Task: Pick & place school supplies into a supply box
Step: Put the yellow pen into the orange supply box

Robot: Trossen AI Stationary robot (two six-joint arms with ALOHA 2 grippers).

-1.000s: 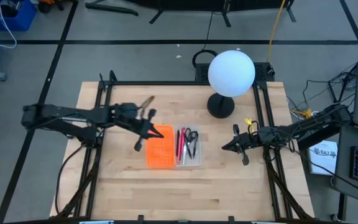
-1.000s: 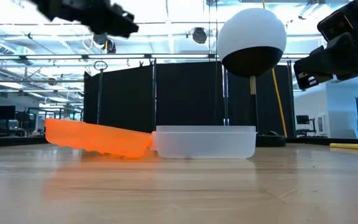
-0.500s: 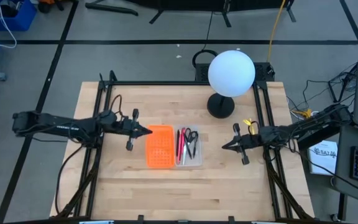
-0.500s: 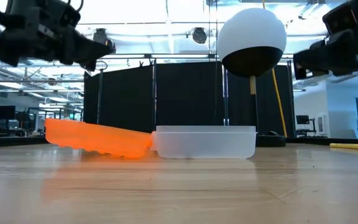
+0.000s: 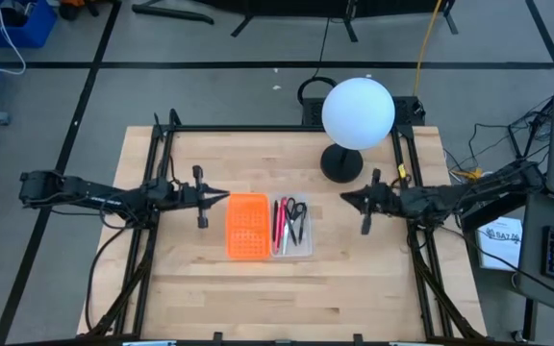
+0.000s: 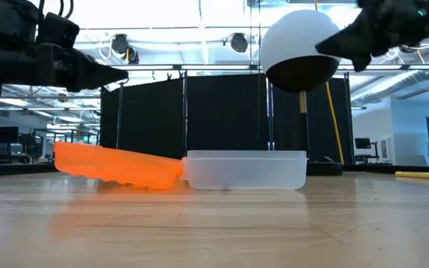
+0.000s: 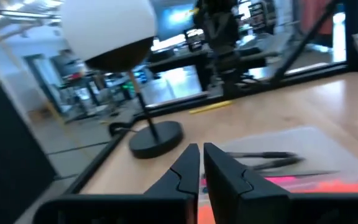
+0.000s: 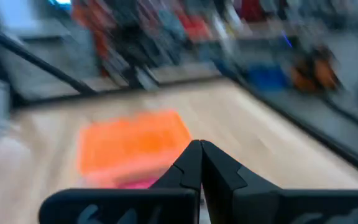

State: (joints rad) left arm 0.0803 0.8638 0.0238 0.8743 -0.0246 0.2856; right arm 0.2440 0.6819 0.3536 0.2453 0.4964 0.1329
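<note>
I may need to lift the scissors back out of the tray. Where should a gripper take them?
Judging from above: grip the scissors across the closed blades, descending vertically. They lie flat in the clear tray beside the pens, so its walls likely block sideways approaches.

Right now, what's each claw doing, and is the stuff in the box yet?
Left gripper beside orange panel, holding nothing. Right gripper shut, empty, right of box. Scissors and pens in box. Nothing blocking.

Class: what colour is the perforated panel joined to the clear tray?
Orange perforated rectangular panel; clearest in the high view.
</note>
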